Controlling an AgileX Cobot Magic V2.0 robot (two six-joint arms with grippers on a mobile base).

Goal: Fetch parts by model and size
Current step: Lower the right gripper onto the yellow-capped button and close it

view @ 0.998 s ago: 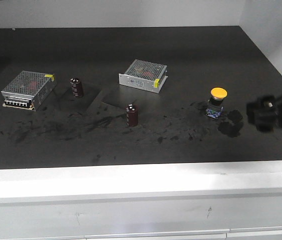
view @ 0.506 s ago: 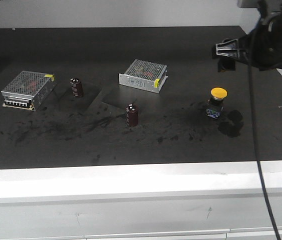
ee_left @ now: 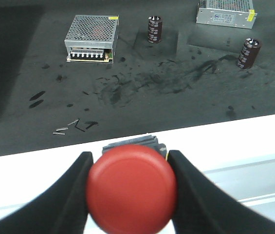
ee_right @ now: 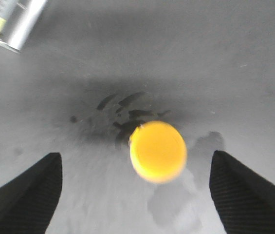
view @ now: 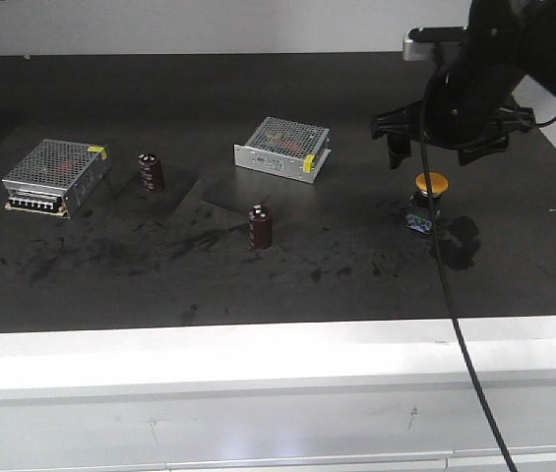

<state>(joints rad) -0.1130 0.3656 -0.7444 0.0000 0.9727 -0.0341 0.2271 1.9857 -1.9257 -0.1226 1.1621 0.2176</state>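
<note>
As it hovers, right gripper (ee_right: 135,161): fingers apart over yellow button (ee_right: 157,151).
Left gripper (ee_left: 130,161): clamped on red button (ee_left: 131,190).
Yellow button: 3 o'clock of the nearer cylinder (view: 260,225).

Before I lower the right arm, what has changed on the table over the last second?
The right gripper swung from the front view's right, leftward and down; it now hovers open above the yellow-capped switch, gripping nothing. That switch, both metal boxes and both maroon cylinders stayed put. The left gripper holds the red-capped switch, unseen earlier.
</note>
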